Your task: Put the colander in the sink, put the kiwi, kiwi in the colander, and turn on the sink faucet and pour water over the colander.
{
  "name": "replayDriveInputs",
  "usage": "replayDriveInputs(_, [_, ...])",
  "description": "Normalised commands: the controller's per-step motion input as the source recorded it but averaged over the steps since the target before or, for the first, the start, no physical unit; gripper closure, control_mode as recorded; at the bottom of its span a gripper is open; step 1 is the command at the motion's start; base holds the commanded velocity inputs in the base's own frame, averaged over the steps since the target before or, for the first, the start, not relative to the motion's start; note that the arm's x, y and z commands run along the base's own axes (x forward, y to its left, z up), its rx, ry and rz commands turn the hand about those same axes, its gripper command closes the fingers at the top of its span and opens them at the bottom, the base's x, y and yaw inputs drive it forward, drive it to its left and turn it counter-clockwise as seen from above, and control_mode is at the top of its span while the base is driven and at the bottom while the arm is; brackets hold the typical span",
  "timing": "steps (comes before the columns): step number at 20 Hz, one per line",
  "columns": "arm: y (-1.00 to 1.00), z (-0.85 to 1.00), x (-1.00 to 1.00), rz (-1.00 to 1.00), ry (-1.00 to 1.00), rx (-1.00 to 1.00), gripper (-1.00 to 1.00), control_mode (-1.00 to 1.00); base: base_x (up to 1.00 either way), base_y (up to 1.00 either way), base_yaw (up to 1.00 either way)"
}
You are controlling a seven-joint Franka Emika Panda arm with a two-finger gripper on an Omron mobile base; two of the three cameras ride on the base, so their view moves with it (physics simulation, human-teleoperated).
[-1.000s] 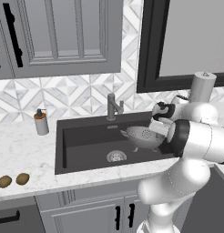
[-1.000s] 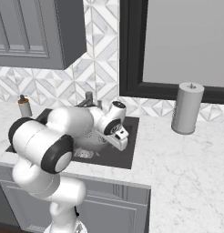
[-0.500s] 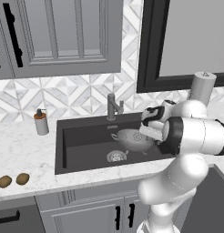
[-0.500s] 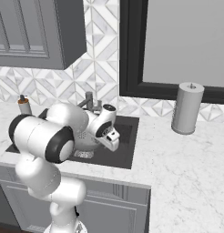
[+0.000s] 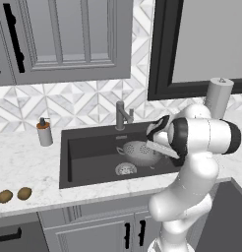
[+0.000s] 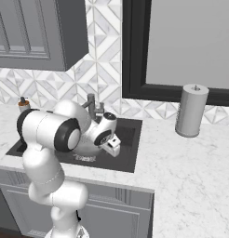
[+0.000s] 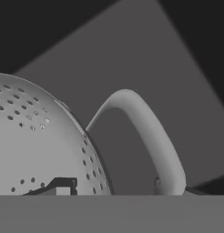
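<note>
Sitting in sink (image 5: 88, 147) | colander (image 5: 138, 151) rim at jaws | grip unclear

The colander (image 5: 141, 151) is pale, matt silver-grey metal pierced with fine holes, its loop handle (image 7: 145, 132) a smooth, dull rod. The sink (image 5: 88, 147) is a flat, matt dark grey set into a white, grey-veined marble worktop (image 6: 191, 167), and the faucet (image 5: 122, 114) is brushed grey metal. The two kiwis (image 5: 15, 195) look brown and dull-skinned, while the robot arm (image 5: 204, 138) has smooth white casing with a soft sheen.
</note>
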Motion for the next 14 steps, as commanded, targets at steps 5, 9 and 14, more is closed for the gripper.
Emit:
replayDriveInputs(5, [0.02,-0.36,0.3,0.0,-0.11,0.0,1.0,-1.0,0.0,0.0,0.0])
replayDriveInputs(9, [0.06,-0.32,0.23,0.0,-0.09,0.0,1.0,-1.0,0.0,0.0,0.0])
replayDriveInputs(14, [0.01,-0.28,0.22,0.0,-0.02,0.0,1.0,-1.0,0.0,0.0,0.0])
